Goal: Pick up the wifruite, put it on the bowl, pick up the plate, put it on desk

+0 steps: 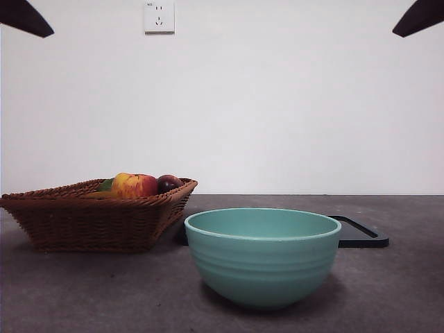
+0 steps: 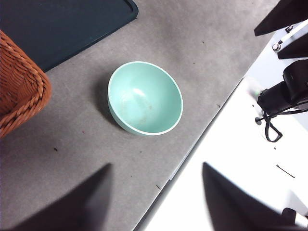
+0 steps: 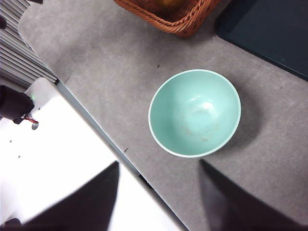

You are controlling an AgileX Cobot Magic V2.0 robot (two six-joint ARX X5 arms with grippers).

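Bowl point(image 1: 262, 255) first: the teal bowl stands upright and empty on the grey desk point(image 1: 83, 291), near the camera, so that either arm can reach it from above. Behind the bowl and to one side sits a brown wicker basket point(image 1: 83, 218) holding the fruit, and behind the bowl on the other side lies a flat dark tray point(image 1: 361, 236), partly hidden by the bowl's rim.

Both arms wait high above the bowl. The left gripper point(image 2: 156, 202) hangs with its jaws spread apart and nothing between them; the right gripper point(image 3: 159, 197) does the same, jaws wide and empty. By my judgement both have already closed and let go.

The wifruite is hard to find. Over the basket's rim show a red-yellow apple point(image 1: 134, 184), a dark plum point(image 1: 168, 183) and a sliver of something green point(image 1: 105, 185), while a dull orange-brown edge just beside the apple may be the wifruite; I cannot tell for sure. The right wrist view cuts the basket off and shows only a yellowish patch inside. No plate is clearly in view, unless the dark tray is meant.
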